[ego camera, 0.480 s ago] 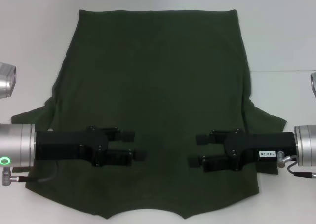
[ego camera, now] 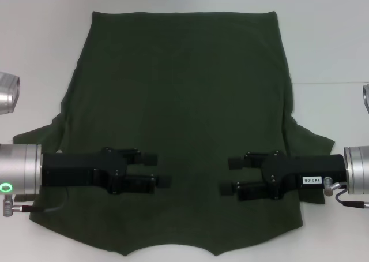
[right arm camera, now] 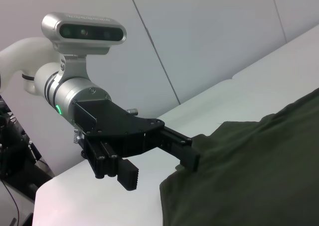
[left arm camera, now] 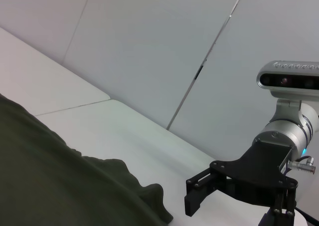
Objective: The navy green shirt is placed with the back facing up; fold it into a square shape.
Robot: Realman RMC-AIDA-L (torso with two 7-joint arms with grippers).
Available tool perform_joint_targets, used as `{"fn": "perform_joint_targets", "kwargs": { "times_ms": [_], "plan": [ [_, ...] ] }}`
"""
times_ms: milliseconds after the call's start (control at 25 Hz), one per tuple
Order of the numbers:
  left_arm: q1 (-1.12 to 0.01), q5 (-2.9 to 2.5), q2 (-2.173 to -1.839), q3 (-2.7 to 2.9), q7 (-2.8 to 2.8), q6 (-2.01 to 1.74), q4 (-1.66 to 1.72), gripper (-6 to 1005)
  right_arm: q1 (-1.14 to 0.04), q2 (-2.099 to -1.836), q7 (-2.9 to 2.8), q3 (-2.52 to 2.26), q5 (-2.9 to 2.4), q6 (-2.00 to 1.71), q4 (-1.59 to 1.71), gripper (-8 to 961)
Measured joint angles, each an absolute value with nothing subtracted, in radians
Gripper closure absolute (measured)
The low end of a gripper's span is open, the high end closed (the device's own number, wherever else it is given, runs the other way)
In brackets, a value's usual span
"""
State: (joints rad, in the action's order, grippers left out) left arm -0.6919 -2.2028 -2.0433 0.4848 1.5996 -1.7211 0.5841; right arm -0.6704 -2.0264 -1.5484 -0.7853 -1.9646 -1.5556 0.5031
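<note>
The navy green shirt lay flat across the middle of the white table, spread wide w/ its curved neckline at the near edge and its straight hem toward the far edge. One short sleeve stuck out toward the table's left edge, the other toward the right edge.

Both arms reached in from opposite sides over the shirt's near half. The left gripper came in from the left edge, jaws released, fingers parted and pointing toward the centre, nothing between them. The right gripper mirrored it from the right edge, jaws likewise released and grasping nothing, approx. level w/ its partner. The two sets of fingertips faced each other, well apart, w/ bare fabric between.

Right wrist view showed the left gripper w/ both fingers over the shirt; whether it touched the fabric couldn't be told. Left wrist view showed the right gripper beside the shirt's rumpled edge.
</note>
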Motion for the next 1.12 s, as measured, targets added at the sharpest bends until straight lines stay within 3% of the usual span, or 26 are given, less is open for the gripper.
{"fn": "perform_joint_targets", "kwargs": {
  "times_ms": [440, 720, 880, 1120],
  "plan": [
    [-0.698, -2.172, -2.041, 0.463, 1.664, -1.723, 0.603, 154, -0.67, -2.026, -1.549, -0.782, -1.963, -1.548, 0.503, 41],
    [-0.726, -2.151, -1.993, 0.332, 2.047, -1.623, 0.672, 154, -0.667, -2.025, -1.544, -0.78, -1.96, -1.55, 0.503, 41],
    [-0.689, -2.181, -1.976, 0.274, 2.251, -1.52, 0.722, 154, -0.666, -2.025, -1.542, -0.779, -1.96, -1.549, 0.503, 41],
    [-0.601, -2.283, -1.981, 0.161, 2.381, -1.367, 0.75, 154, -0.666, -2.023, -1.542, -0.78, -1.96, -1.549, 0.503, 41]
  ]
}}
